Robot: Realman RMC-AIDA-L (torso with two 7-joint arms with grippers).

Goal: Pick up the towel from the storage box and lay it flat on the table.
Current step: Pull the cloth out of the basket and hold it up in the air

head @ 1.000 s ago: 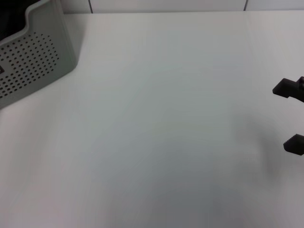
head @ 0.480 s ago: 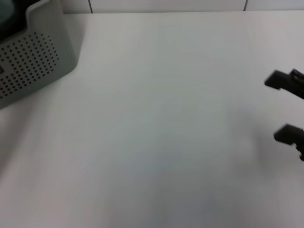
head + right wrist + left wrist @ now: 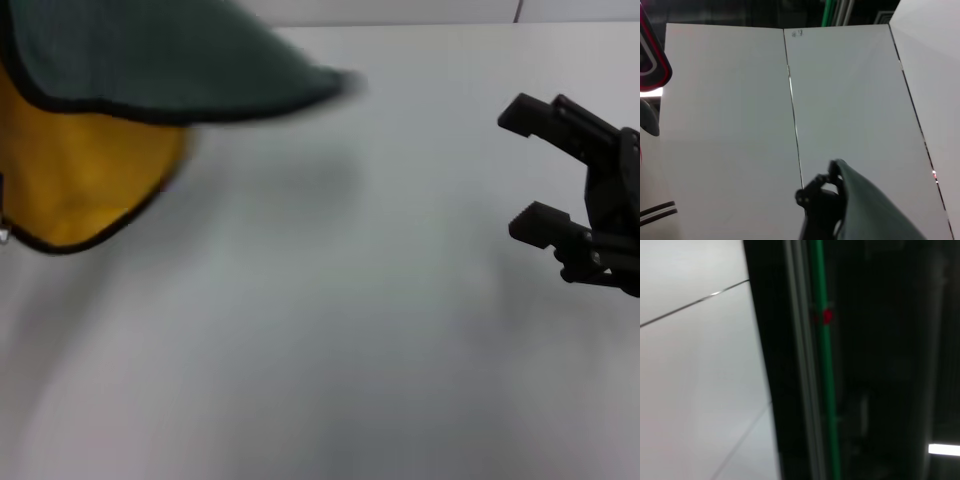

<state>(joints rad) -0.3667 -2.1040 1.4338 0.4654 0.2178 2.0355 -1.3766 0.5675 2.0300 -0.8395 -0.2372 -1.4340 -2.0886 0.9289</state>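
Observation:
The towel [image 3: 150,60] hangs in the air at the top left of the head view, dark green side up, mustard-yellow side [image 3: 90,180] drooping below, black edging around it. It hides the storage box. The right wrist view shows the green cloth [image 3: 875,210] farther off, with my left gripper [image 3: 820,200] shut on its edge. My right gripper [image 3: 520,168] hovers open over the right side of the white table [image 3: 350,330], well apart from the towel, nothing between its fingers.
White wall panels [image 3: 740,100] fill the right wrist view, with a red and black object [image 3: 650,65] at its edge. The left wrist view shows a white panel [image 3: 695,365] beside a dark frame with a green strip [image 3: 825,365].
The towel has swung into the head view at the top left, lifted above the table and covering the storage box. My right gripper has moved leftward, farther into view.

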